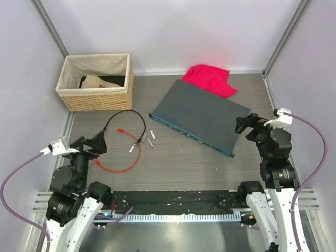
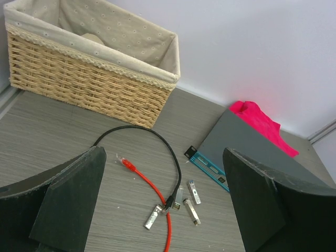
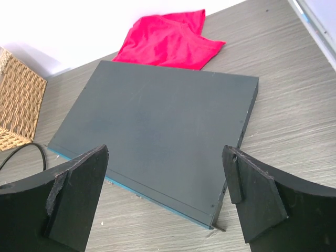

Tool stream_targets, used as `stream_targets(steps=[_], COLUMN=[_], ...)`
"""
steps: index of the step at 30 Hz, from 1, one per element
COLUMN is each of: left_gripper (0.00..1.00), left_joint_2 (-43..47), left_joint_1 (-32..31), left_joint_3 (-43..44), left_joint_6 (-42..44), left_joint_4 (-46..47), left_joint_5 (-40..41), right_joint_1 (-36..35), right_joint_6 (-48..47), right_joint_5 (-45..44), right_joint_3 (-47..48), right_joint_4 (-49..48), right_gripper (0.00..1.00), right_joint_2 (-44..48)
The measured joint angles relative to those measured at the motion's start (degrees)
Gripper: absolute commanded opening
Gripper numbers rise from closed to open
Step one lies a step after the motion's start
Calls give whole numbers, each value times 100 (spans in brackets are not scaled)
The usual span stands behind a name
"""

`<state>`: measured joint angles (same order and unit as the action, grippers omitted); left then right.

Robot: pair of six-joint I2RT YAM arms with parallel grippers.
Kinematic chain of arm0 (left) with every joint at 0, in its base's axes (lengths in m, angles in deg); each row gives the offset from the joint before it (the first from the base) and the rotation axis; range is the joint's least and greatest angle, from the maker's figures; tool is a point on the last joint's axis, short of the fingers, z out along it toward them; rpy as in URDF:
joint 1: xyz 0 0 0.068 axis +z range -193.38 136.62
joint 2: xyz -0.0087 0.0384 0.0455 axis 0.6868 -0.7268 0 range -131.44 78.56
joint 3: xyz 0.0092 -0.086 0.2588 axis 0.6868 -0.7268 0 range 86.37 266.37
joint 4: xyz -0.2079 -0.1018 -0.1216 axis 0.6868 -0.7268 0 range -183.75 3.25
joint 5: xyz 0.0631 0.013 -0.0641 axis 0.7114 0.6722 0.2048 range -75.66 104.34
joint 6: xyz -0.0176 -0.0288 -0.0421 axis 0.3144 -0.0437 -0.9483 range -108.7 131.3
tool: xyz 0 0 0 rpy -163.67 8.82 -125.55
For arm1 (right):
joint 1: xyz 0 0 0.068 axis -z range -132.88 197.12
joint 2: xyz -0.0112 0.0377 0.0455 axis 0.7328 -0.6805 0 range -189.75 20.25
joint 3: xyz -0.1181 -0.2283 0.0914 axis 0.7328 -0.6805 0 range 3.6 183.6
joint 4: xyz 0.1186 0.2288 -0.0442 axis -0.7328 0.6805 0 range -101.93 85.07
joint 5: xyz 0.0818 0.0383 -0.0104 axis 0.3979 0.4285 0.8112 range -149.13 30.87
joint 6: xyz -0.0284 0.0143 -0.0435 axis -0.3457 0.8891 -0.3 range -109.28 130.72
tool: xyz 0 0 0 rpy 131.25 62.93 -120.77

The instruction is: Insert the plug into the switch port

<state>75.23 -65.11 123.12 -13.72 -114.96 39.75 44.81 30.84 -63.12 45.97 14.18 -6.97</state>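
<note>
Both grippers stand wide apart, empty. Seen from above, the plug [image 1: 119, 129] on the red cable [image 1: 118, 167] lies about two o'clock from the nearer left gripper [image 1: 101, 145]. The switch [image 1: 205, 113] turns its port row [image 1: 189, 135] toward seven o'clock, near the right gripper [image 1: 245, 126].

Switch ports [image 1: 190, 135] too small — basket [image 1: 94, 98] contents [image 1: 97, 81] perhaps cloth.

Top cam overhead, from rear; wrist cams low, fwd; all share switch box [image 1: 202, 115].
</note>
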Motion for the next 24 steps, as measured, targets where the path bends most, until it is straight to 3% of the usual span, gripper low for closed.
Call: stream_targets(steps=[10, 24], left_gripper=[100, 100], left_joint_2=[-323, -2417], left_joint_1=[0, 0], left_joint_3=[0, 345], left_joint_6=[-7, -540], left_joint_4=[2, -116], left_joint_5=[-13, -715], right_joint_1=[0, -461], right_joint_6=[-96, -96], right_joint_5=[-22, 66], right_joint_3=[116, -4], right_joint_4=[199, 271], right_gripper=[100, 100], right_joint_2=[11, 400])
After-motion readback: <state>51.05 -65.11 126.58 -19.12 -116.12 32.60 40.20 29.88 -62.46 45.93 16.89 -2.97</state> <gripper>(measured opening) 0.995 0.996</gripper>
